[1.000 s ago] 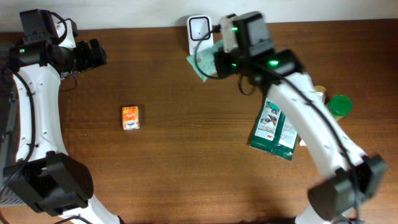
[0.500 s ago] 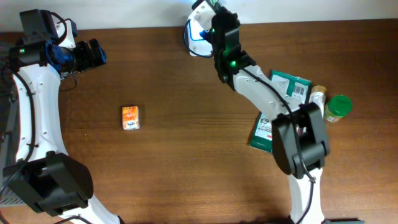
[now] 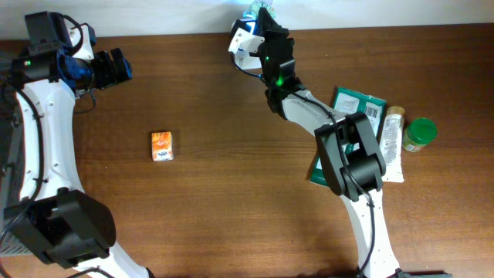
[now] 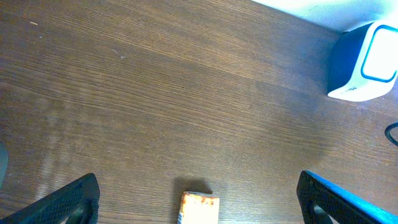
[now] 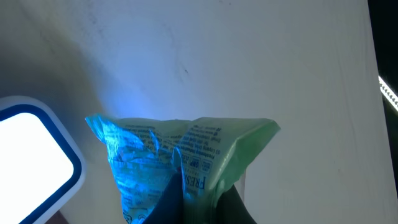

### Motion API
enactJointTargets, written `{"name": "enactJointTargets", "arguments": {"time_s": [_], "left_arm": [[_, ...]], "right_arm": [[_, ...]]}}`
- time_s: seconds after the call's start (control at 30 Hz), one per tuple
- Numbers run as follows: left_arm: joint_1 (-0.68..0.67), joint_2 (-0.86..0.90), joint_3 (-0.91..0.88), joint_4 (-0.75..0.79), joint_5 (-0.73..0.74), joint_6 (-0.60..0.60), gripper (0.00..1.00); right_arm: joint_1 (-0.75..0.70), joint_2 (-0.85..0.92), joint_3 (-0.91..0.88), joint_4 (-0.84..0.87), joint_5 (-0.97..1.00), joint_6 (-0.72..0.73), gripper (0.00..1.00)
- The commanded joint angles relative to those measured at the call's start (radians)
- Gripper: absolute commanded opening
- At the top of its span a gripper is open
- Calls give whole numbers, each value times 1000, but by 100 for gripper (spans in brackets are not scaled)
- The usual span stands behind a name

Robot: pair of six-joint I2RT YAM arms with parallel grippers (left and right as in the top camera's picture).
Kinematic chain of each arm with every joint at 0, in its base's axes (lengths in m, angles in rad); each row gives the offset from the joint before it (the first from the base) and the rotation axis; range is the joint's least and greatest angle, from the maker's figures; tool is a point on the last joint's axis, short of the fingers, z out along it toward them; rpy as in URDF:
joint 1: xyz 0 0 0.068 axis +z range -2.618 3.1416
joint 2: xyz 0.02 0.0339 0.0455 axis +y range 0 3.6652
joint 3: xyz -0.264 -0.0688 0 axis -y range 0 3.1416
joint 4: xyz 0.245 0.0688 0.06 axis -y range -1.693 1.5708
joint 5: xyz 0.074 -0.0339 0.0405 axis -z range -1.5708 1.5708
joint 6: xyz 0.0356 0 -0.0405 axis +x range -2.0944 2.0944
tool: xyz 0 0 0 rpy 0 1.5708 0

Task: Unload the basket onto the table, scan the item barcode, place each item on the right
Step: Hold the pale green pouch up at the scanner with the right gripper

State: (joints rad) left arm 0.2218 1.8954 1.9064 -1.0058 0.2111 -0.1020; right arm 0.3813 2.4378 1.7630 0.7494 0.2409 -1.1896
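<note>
At the far edge of the table, near its middle, your right gripper is clamped on a crinkled green pouch, its jaws pinched tight on the lower part of the pack. From the right wrist view you see the pouch rising from the fingers with its printed face turned to the camera, and its left half is washed in blue light (most of the print is too small to read). Just beside it, to the left in that view, sits the white barcode scanner with its bright window; whether pouch and scanner touch, you cannot tell. From overhead, your right arm stretches across the table to that far edge, with the scanner standing at the edge beside the wrist. Your left gripper hangs over the far left corner with its jaws spread wide, holding nothing. Its wrist camera looks down on the wood, a small orange box and the scanner farther off. The orange box lies flat on the left half of the table, well apart from both grippers. Near the right edge lie one more green pack, a white tube and a green-capped bottle, all close together.
</note>
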Motion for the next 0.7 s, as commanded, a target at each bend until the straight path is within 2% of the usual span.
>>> {"name": "enactJointTargets", "arguments": {"time_s": [0.0, 0.67], "left_arm": [[1, 8, -8, 1, 1, -6, 99], [1, 8, -8, 1, 1, -6, 99]], "right_arm": [[-2, 19, 10, 18, -27, -11, 4], [18, 14, 10, 11, -10, -11, 4]]}}
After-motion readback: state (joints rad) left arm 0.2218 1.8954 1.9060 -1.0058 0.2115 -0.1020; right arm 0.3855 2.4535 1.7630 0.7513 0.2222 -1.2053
